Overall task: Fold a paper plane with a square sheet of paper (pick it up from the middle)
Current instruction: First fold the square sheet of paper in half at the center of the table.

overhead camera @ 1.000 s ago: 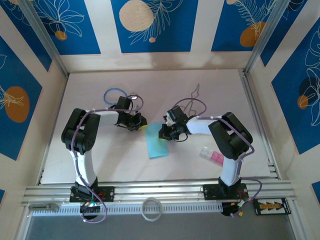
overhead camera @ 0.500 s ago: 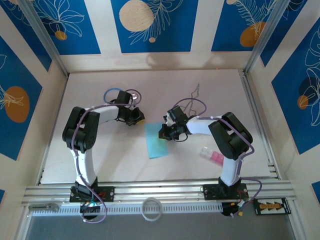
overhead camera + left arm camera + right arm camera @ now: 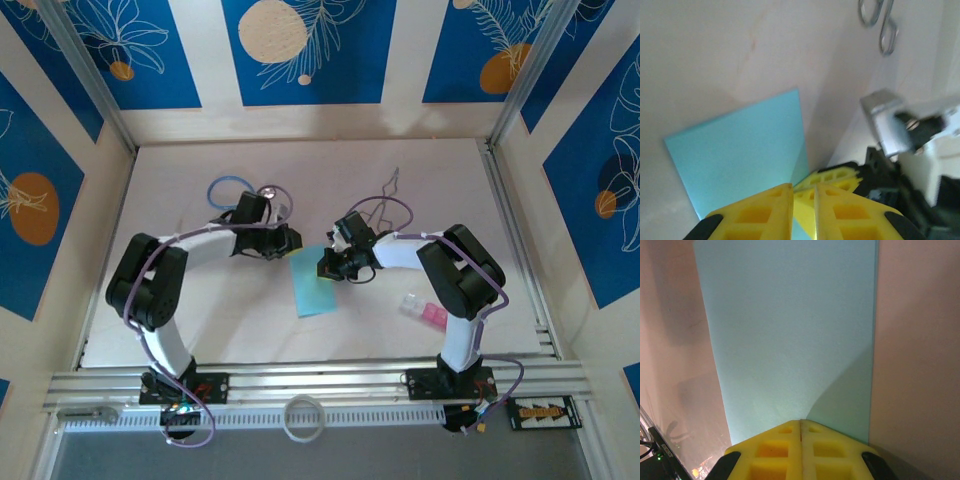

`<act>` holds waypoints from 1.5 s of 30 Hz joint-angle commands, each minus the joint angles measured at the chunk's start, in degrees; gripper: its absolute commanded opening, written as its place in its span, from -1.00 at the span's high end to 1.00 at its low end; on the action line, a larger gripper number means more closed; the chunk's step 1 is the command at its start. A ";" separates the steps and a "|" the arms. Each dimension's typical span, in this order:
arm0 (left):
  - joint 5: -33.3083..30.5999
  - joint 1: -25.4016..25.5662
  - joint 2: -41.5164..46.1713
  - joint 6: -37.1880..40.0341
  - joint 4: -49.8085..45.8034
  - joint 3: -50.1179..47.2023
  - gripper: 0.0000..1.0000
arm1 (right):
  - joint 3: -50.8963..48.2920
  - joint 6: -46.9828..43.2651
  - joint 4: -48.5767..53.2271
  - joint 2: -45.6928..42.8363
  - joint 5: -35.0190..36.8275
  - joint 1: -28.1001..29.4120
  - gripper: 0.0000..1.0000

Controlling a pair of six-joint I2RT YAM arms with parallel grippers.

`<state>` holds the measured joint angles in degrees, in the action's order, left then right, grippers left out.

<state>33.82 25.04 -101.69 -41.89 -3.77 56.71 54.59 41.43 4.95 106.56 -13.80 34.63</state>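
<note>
The sheet of paper (image 3: 312,282) lies flat on the table as a light turquoise rectangle, longer than it is wide. My right gripper (image 3: 329,264) is shut, its yellow tips resting on the paper's far right edge. In the right wrist view the paper (image 3: 790,330) stretches away from the closed right gripper (image 3: 800,422). My left gripper (image 3: 291,240) hovers at the paper's far left corner, jaws a narrow slit apart with nothing between them. The left wrist view has the left gripper (image 3: 803,189) just over the paper (image 3: 740,150), with the right gripper's yellow fingers (image 3: 835,177) close behind.
A stethoscope with a blue tube (image 3: 228,188) lies behind the left arm. A bent wire hook (image 3: 390,185) sits behind the right arm. Pink and clear blocks (image 3: 425,312) rest beside the right arm's base. A white ring (image 3: 303,417) hangs at the front rail.
The left arm has raised its gripper a little at the paper's far left corner. The right arm and the paper have stayed put.
</note>
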 commanded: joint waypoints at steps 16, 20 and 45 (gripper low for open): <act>-3.33 -0.43 -1.70 5.71 -0.23 -6.05 0.63 | -3.87 -0.30 10.69 2.73 5.98 0.17 1.00; -1.78 0.29 2.78 2.13 1.21 -6.52 0.60 | -3.83 -0.12 10.54 2.74 6.15 0.17 1.00; -2.73 7.04 8.17 -1.72 1.42 -14.57 0.60 | -4.14 0.40 10.61 2.42 6.66 0.35 1.00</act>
<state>32.38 30.72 -96.62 -45.41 2.59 41.19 54.24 41.65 4.86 106.28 -13.52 34.65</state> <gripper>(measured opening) 0.198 0.057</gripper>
